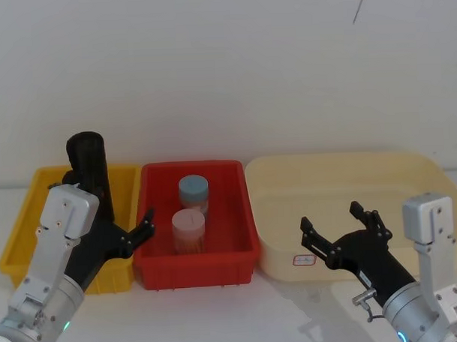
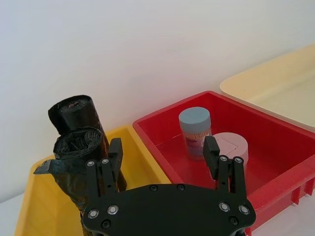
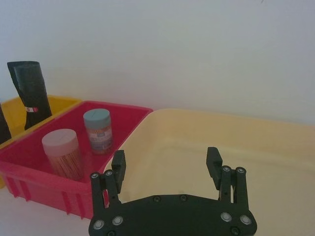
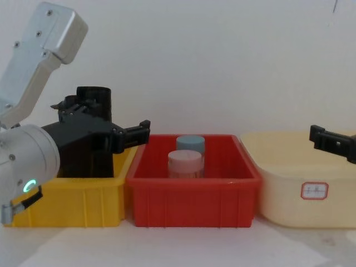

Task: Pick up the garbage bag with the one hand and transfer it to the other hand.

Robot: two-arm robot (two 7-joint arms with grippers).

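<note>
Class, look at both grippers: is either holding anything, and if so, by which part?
Nothing is held: the left gripper and the right gripper are both open, closed on nothing.
</note>
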